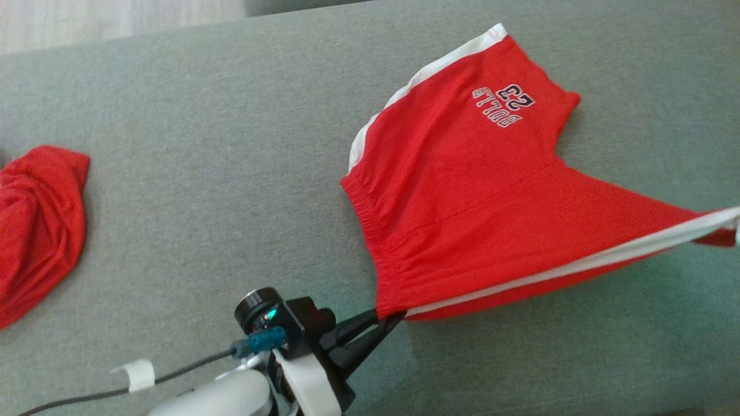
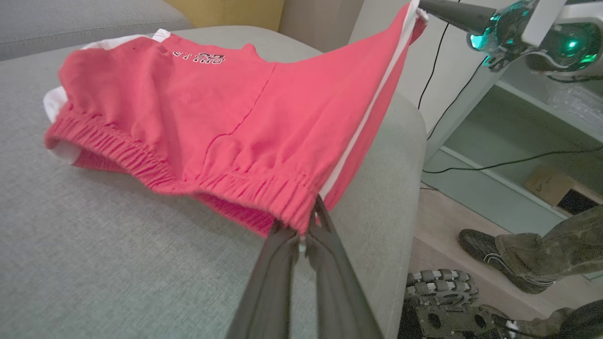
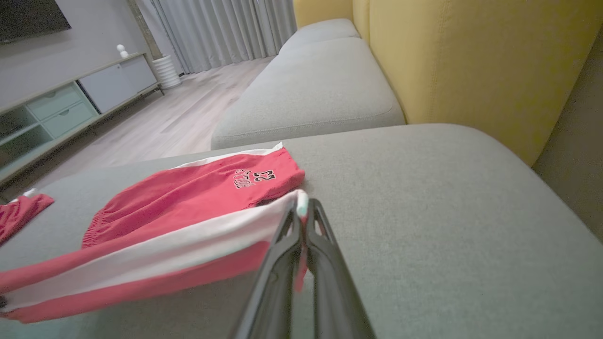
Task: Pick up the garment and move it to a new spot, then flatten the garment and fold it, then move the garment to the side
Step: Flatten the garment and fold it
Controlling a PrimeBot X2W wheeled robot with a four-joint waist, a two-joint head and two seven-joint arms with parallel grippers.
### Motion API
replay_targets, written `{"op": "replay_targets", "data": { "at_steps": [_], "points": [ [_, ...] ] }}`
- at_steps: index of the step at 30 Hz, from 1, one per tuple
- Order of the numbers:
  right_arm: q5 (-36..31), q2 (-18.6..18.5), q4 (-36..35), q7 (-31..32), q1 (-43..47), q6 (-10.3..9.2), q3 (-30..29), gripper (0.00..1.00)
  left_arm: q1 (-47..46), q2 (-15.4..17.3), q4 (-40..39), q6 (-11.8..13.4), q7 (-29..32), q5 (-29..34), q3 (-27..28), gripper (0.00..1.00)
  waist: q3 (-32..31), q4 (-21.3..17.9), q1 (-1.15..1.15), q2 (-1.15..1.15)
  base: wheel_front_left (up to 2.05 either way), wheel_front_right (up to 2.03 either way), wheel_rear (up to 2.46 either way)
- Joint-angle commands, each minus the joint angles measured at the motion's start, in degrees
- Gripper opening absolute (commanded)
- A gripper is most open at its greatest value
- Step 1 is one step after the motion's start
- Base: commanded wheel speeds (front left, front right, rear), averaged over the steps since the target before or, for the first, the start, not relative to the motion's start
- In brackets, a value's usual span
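Red shorts (image 1: 462, 196) taut between left claw (image 1: 390, 316) and right claw (image 3: 304, 209)

Grey fabric cushion (image 1: 219, 173), broad and flat, fine woven texture. Red shorts (image 1: 462, 202) with white side stripes on its right half: the leg with the lettering and part of the waistband rest on the fabric, the near edge raised clear of it. Crumpled red cloth (image 1: 34, 225) lies at the left edge, well apart from the shorts.
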Motion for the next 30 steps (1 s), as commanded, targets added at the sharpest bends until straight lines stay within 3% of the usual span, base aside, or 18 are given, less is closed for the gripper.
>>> {"op": "replay_targets", "data": {
  "at_steps": [1,11,20,30],
  "points": [
    [-1.3,-3.2,-1.8,0.6,-0.8,-0.04,-1.6,0.0,-1.6,1.6,-2.1,0.3,0.3,-0.5,2.4,0.0,0.4,0.6,0.01,0.0,0.0,0.0,0.0],
    [-8.9,-1.1,-1.6,8.9,-13.4,-0.04,-2.0,0.0,-9.2,-2.0,0.2,-1.1,0.2,-0.4,5.5,0.0,5.7,4.9,0.01,0.0,0.0,0.0,0.0],
    [-12.3,-3.4,2.7,12.4,-29.9,-0.04,4.4,0.0,-18.1,-5.7,5.5,-3.1,0.2,0.0,8.3,0.0,12.9,8.6,0.01,0.0,0.0,0.0,0.0],
    [-14.3,-3.8,12.0,14.1,-47.8,-0.04,13.7,0.0,-25.1,-8.3,11.9,-4.5,-0.4,0.1,10.0,0.0,18.4,10.9,0.01,0.0,0.0,0.0,0.0]
  ]
}}
